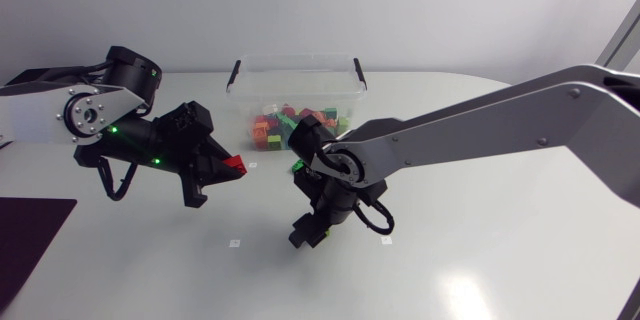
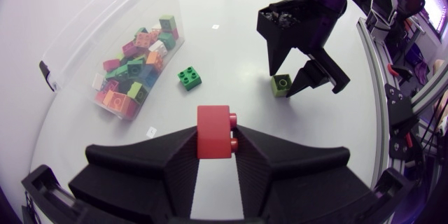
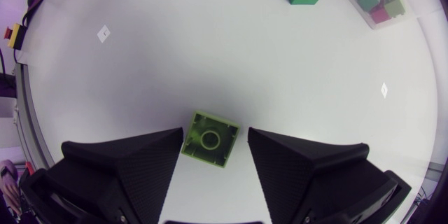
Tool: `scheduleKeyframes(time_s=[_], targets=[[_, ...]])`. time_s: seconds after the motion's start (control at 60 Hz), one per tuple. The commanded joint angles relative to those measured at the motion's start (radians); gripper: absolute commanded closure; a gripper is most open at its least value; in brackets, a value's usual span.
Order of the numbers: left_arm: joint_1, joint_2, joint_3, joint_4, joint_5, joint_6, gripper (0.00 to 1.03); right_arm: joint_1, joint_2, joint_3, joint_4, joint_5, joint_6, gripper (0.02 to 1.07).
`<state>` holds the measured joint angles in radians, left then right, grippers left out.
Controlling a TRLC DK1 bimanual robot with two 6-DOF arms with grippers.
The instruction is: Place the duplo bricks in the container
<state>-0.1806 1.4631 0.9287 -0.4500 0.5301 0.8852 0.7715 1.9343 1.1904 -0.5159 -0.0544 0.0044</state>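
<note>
Plastic looked light, stiff, slick — your left gripper [image 2: 215,143] clenched the red brick [image 2: 213,127] by its flat sides; your right gripper [image 3: 215,136], released, straddled the lime brick [image 3: 210,140] on the desk [image 3: 210,56].

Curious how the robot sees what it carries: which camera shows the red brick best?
The left wrist view: the red brick sits large and central, studs visible, held by the left gripper. The head view shows just a small red patch at that gripper's tip. The right wrist view misses it.
</note>
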Motion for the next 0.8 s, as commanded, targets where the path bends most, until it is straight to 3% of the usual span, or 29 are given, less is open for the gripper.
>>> scheduleKeyframes(time_s=[0.0, 0.083, 0.383, 0.783], targets=[[0.016, -0.021, 0.025, -0.016, 0.024, -0.026, 0.77, 0.008, 0.028, 0.017, -0.012, 0.005, 0.026, 0.64], [0.027, -0.029, 0.047, -0.016, 0.028, -0.045, 0.77, 0.006, 0.028, 0.014, -0.013, 0.005, 0.025, 0.85], [0.046, 0.008, 0.191, 0.014, 0.042, -0.157, 0.77, -0.038, -0.092, -0.022, -0.044, -0.002, 0.003, 0.85], [0.046, 0.333, 0.539, 0.112, 0.041, -0.331, 0.75, -0.135, -0.236, 0.051, -0.099, -0.019, -0.029, 0.85]])
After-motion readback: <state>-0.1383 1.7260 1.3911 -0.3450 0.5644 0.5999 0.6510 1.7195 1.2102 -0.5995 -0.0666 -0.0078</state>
